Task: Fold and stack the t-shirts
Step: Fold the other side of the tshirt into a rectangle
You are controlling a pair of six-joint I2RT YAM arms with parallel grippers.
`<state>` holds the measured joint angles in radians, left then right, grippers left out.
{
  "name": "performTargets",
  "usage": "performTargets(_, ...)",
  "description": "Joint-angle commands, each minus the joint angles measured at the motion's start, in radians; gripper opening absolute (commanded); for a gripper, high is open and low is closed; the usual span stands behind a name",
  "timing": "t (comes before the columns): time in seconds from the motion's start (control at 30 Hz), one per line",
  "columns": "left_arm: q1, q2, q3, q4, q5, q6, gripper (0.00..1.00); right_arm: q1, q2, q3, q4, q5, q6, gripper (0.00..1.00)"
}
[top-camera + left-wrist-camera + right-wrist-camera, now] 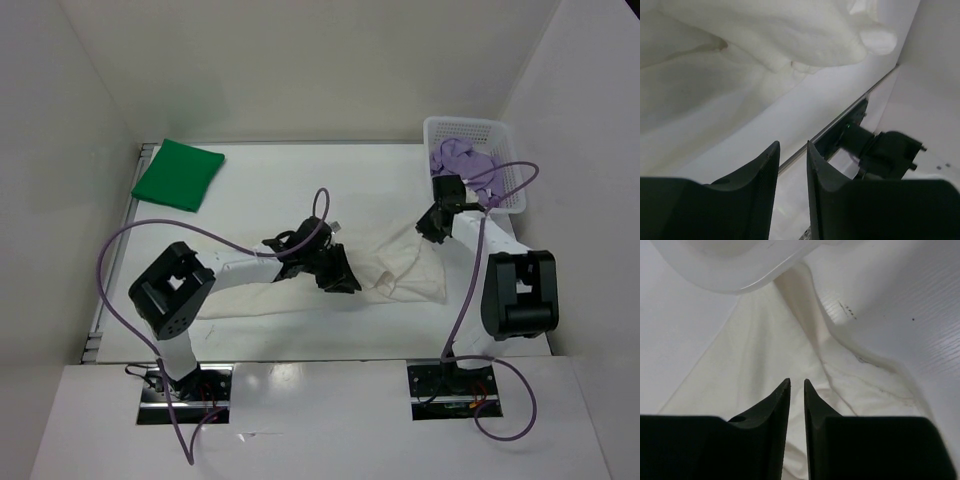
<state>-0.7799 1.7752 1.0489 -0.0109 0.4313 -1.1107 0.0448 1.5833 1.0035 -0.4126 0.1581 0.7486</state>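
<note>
My remote post, a robot lab test cell: plain white walls (300, 70) box in a white table (300, 170), two arms (240, 270) stand bolted on metal plates (185, 385) at its near edge, purple cables (101, 268) trailing.

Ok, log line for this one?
green shirt: folded, far-left | cream shirt: unfolded | purple shirt: in basket | left gripper: narrowly open, empty | right gripper: shut, empty

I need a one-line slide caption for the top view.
Left arm and right arm reach over a cream t-shirt; green t-shirt folded far left, purple t-shirt in basket.
</note>
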Motion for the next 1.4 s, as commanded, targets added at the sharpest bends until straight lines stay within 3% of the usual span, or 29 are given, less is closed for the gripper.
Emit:
performTargets(0.0, -0.019, -0.003, -0.016, 0.098, -0.138, -0.193, 0.35, -0.008, -0.089, 0.058, -0.003, -0.051, -0.022, 0.25)
performTargets(0.1, -0.019, -0.003, -0.040, 0.134, -0.204, -0.302, 0.35, 0.001, -0.190, 0.011, -0.014, -0.123, -0.022, 0.27)
performTargets(0.27, -0.077, 0.076, 0.046, 0.085, -0.336, -0.386, 0.32, 0.027, -0.316, -0.068, -0.034, -0.202, -0.022, 0.28)
performTargets(0.4, -0.087, 0.154, 0.046, 0.097, -0.336, -0.488, 0.31, 0.027, -0.391, -0.088, -0.069, -0.244, -0.044, 0.28)
performTargets(0.6, -0.111, 0.155, 0.076, 0.072, -0.404, -0.515, 0.31, 0.027, -0.437, -0.123, -0.078, -0.279, -0.074, 0.29)
performTargets(0.67, -0.111, 0.164, 0.076, 0.072, -0.404, -0.549, 0.35, 0.027, -0.457, -0.134, -0.078, -0.302, -0.074, 0.29)
performTargets(1.0, -0.121, 0.214, 0.115, 0.095, -0.404, -0.595, 0.35, 0.027, -0.506, -0.169, -0.078, -0.354, -0.083, 0.31)
performTargets(1.17, -0.121, 0.214, 0.115, 0.086, -0.404, -0.595, 0.29, 0.027, -0.525, -0.169, -0.078, -0.354, -0.083, 0.31)
performTargets(1.37, -0.121, 0.214, 0.125, 0.086, -0.404, -0.575, 0.12, 0.027, -0.525, -0.178, -0.069, -0.354, -0.083, 0.31)
